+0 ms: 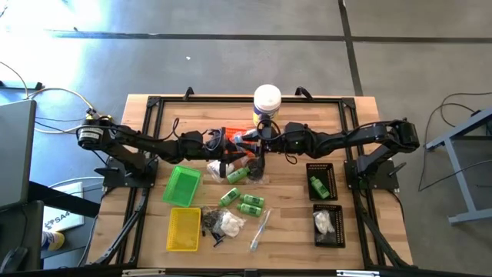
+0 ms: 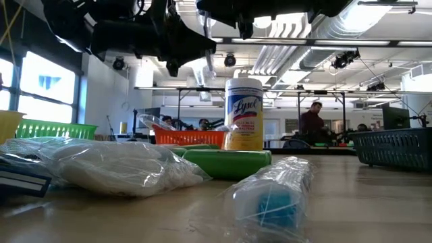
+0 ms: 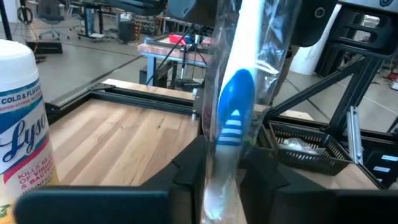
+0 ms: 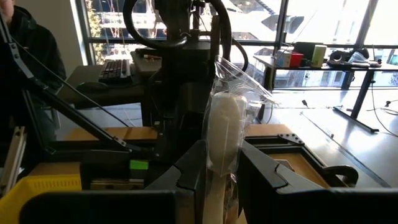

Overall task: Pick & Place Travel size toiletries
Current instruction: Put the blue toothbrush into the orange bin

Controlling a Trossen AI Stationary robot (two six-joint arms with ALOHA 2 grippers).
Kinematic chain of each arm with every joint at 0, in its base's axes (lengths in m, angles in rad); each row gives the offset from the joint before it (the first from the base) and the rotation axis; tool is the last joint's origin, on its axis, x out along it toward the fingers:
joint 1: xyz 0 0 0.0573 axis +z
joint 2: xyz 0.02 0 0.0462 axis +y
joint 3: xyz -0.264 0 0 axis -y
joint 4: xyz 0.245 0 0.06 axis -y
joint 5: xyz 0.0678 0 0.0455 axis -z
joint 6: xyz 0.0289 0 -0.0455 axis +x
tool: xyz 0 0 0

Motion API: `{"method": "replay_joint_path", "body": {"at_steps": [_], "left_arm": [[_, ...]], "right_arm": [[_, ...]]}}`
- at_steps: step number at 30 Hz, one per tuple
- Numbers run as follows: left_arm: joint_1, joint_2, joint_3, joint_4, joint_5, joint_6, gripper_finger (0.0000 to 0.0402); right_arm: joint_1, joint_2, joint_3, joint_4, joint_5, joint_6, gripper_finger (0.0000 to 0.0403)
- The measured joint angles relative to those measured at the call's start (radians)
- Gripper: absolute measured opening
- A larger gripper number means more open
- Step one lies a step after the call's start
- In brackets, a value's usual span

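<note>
A clear-wrapped blue-and-white toothbrush (image 3: 233, 118) stands upright in the air over the table's middle, between my two grippers. My left gripper (image 3: 224, 171) comes level from the table's left and is shut on it. My right gripper (image 4: 219, 165) comes level from the right, facing the left arm, and is shut on the same wrapped brush (image 4: 224, 130). On the table below lie four green bottles (image 1: 251, 204), a clear bag of white fluff (image 1: 229, 223), another wrapped stick (image 1: 260, 228) and small black pieces (image 1: 209, 223). My left gripper pinches the wrapped toothbrush between its two fingers, just below the blue striped section (image 3: 219, 163). The fingers lie level, across the brush, coming from the table's left. The brush stands slightly tilted, clear of the table. My right gripper pinches the same brush between its two fingers, just under the white rounded part (image 4: 217, 163). Its fingers lie level and across the brush, coming from the table's right. The loose clear wrap (image 4: 244, 78) sticks up above the fingers.
A white Lysol canister (image 1: 267, 101) stands at the far middle, close to both grippers. An orange tray (image 2: 185, 137) sits beneath the arms. Green (image 1: 181, 185) and yellow (image 1: 184, 228) trays lie near left; two black mesh trays (image 1: 320, 181) (image 1: 328, 225), each holding items, lie near right.
</note>
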Motion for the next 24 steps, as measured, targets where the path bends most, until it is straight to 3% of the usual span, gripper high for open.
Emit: {"method": "replay_joint_path", "body": {"at_steps": [7,18,24], "left_arm": [[0.0,0.0,0.0,0.0,0.007,-0.003,0.0033],[0.0,0.0,0.0,-0.014,0.008,-0.004,0.0033],[0.0,0.0,0.0,-0.02,0.008,-0.005,0.0031]], "right_arm": [[-0.001,0.0,0.0,-0.002,0.003,0.011,0.0064],[-0.001,0.0,0.0,-0.023,0.001,0.011,0.0064],[0.0,0.0,0.0,-0.027,0.0,0.011,0.009]]}}
